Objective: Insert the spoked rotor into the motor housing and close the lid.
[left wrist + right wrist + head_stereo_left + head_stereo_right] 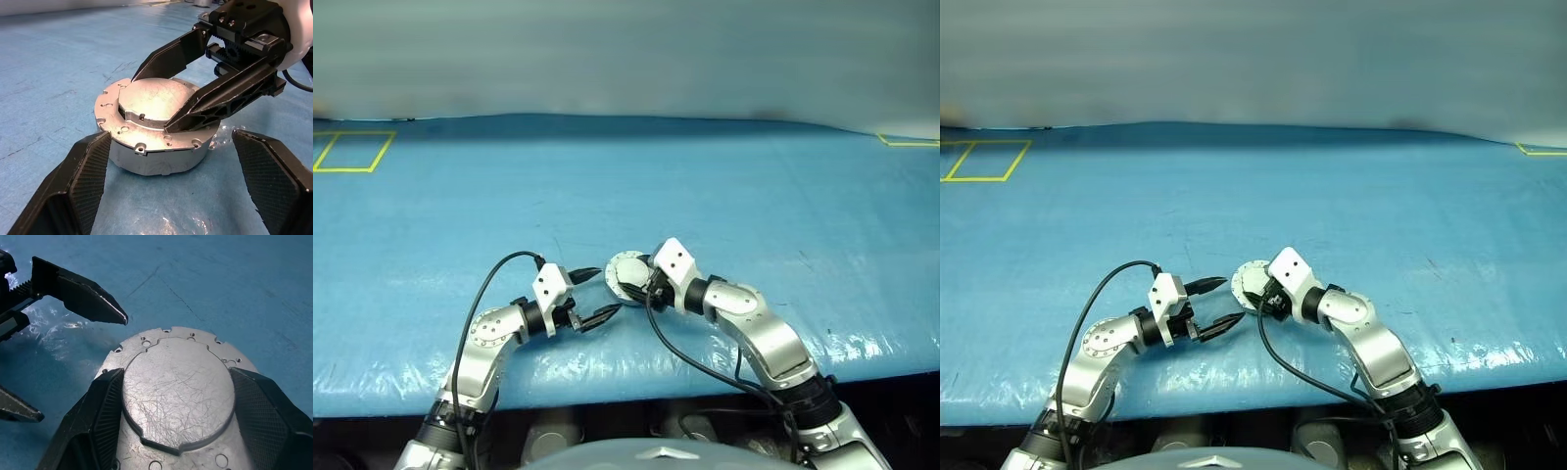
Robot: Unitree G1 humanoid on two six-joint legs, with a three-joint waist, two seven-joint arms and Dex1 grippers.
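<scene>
The motor housing (156, 161) stands on the blue table, a round silver case with its plain grey lid (146, 98) lying flat on top of it. The spoked rotor is hidden. My right gripper (176, 374) reaches over the lid from the right. Its two fingers sit against opposite sides of the lid's raised centre circle, tips down on the flange. My left gripper (607, 291) hangs just left of the housing and points at it. It is open, touching nothing, with its fingers (83, 181) less far apart than the case is wide.
The blue sheet covers the whole table (626, 186), and its front edge (636, 387) runs just below both arms. Yellow tape outlines lie at the far left (352, 152) and far right (911, 142). Black cables loop off both wrists.
</scene>
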